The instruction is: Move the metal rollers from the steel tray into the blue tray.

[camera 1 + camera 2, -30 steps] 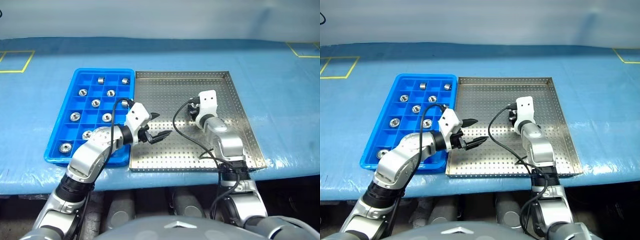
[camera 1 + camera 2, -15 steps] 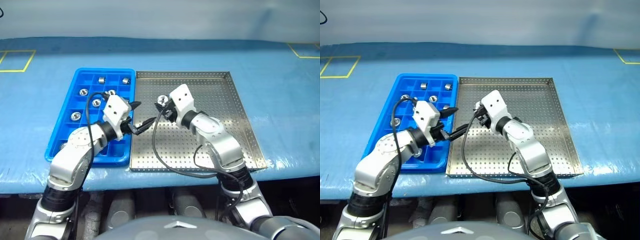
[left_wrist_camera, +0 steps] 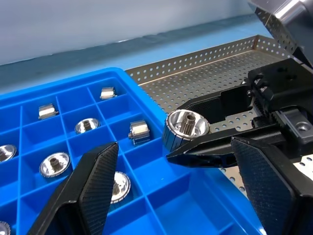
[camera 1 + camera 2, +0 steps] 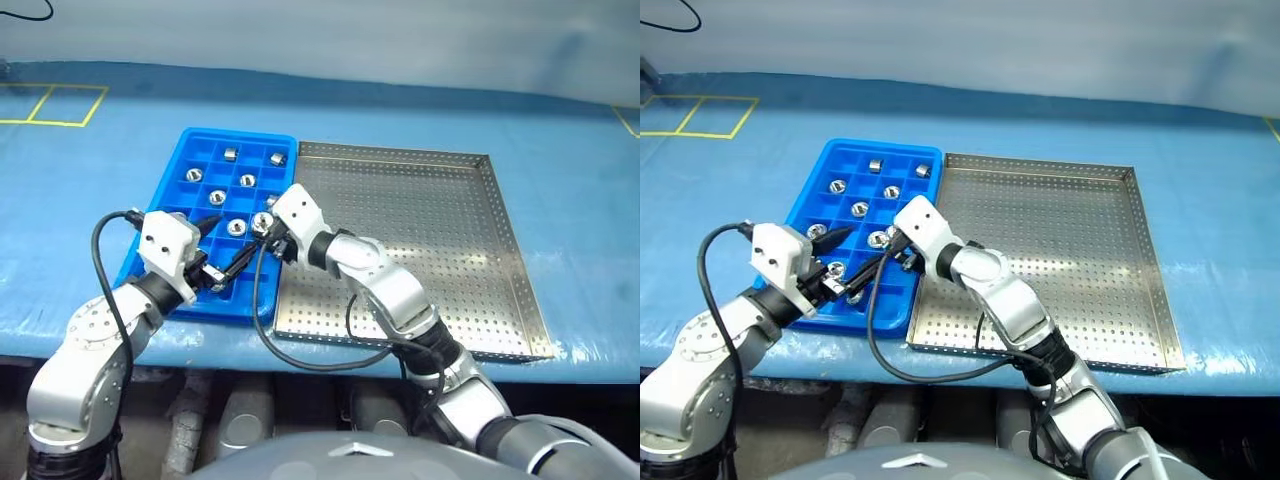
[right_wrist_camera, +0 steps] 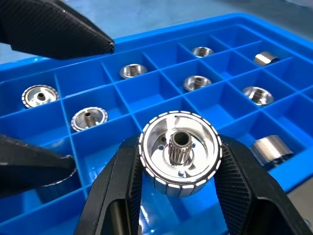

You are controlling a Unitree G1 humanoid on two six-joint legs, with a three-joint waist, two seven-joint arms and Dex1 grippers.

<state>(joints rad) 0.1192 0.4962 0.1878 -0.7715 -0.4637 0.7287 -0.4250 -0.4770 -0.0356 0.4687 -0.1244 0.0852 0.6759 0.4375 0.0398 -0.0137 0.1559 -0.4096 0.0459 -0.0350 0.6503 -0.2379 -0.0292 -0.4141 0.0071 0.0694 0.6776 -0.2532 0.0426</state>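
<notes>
The blue tray [image 4: 240, 133] lies to the left of the steel tray [image 4: 430, 230], and their long sides touch. Several metal rollers sit in the blue tray's compartments, for instance one [image 4: 229, 153] at the back and one [image 4: 216, 198] mid-tray. My right gripper [image 5: 179, 147] is shut on one roller [image 5: 179, 152], which hangs over the blue tray's compartments near its right side [image 4: 263, 222]. My left gripper [image 4: 222, 248] is open over the tray's near part, close beside the held roller. Its fingers [image 3: 93, 181] touch nothing.
Both trays rest on a table covered in blue sheeting [image 4: 560, 170]. Yellow tape outlines [image 4: 60, 105] mark the far left. The table's front edge runs just below the trays. Black cables loop from both wrists above the near rims.
The camera has shifted. My right gripper has swung left from above the steel tray to over the blue tray, carrying the roller. My left gripper has drawn back to the left, still open.
</notes>
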